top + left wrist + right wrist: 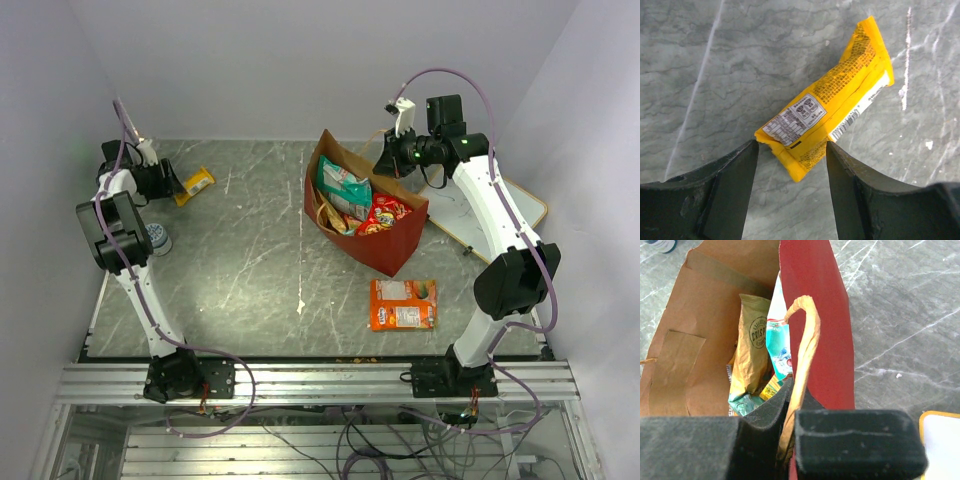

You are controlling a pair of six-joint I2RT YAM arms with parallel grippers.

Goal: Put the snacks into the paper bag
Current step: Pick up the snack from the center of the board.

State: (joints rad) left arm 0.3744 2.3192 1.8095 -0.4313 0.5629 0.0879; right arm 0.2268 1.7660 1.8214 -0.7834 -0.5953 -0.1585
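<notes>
The red paper bag (385,245) lies tilted at mid-table, its brown inside (705,315) showing. Inside it are a gold packet (752,350), a teal packet (780,347) and red snacks (385,213). My right gripper (790,415) is shut on the bag's tan handle (807,335) at its far rim (392,160). A small yellow packet (832,97) lies at the far left (195,184). My left gripper (792,150) is open, its fingers on either side of the packet's near end, just above the table. An orange flat pack (403,304) lies in front of the bag.
A white board with an orange rim (500,205) lies at the right under my right arm. A small bottle with a light top (158,238) stands by the left arm. The walls stand close on the left, far and right sides.
</notes>
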